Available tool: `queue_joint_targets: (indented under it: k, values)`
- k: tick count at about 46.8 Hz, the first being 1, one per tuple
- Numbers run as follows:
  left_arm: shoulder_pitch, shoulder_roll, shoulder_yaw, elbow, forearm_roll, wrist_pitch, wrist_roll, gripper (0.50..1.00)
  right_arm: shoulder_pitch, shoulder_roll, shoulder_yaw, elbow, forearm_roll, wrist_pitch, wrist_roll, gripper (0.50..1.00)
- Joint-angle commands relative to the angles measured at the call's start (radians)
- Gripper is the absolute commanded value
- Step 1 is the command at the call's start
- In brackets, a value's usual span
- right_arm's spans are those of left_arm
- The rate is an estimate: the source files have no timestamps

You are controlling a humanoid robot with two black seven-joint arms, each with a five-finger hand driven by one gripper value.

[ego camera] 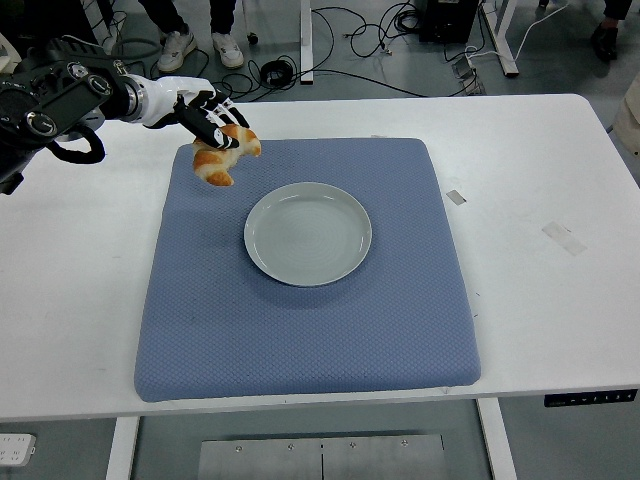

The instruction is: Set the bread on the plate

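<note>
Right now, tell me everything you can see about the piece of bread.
The bread is a croissant-shaped piece, golden brown with paler patches and a curved, crusty-looking surface. The left hand grips it from above, dark fingers curled over its upper side. It appears lifted off the blue mat, hanging near the mat's far left corner, tilted with one tapered end pointing down. It sits up and to the left of the empty plate and does not touch it. Its underside is hidden.

Left robot hand (200,112) gripping bread (224,155) above blue mat (310,330), plate (308,233) empty, mid-mat
</note>
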State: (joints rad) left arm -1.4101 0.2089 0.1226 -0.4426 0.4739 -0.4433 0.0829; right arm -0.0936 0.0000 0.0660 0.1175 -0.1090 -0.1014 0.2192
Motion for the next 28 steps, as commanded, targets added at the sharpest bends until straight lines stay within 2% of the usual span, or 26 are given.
queue_joint_targets:
  k: [1,10,14,20,28]
  values:
    - [-0.01,-0.003,-0.011,-0.001,-0.001,-0.014,0.0,0.621,0.0,0.0,0.0,0.001,0.0,0.0,0.0,1.0]
    - [-0.039,-0.051,-0.035,-0.002,-0.001,-0.052,0.0,0.622,0.0,0.0,0.0,0.001,0.0,0.0,0.0,1.0]
    - [-0.047,-0.065,-0.043,-0.039,-0.001,-0.063,0.0,0.627,0.0,0.0,0.0,0.001,0.0,0.0,-0.001,1.0]
    - [-0.056,-0.074,-0.054,-0.117,0.0,-0.051,0.005,0.628,0.0,0.0,0.0,-0.001,0.0,0.0,0.0,1.0]
    - [-0.055,-0.114,-0.05,-0.13,0.002,-0.034,0.009,0.63,0.0,0.0,0.0,-0.002,0.0,0.0,-0.001,1.0]
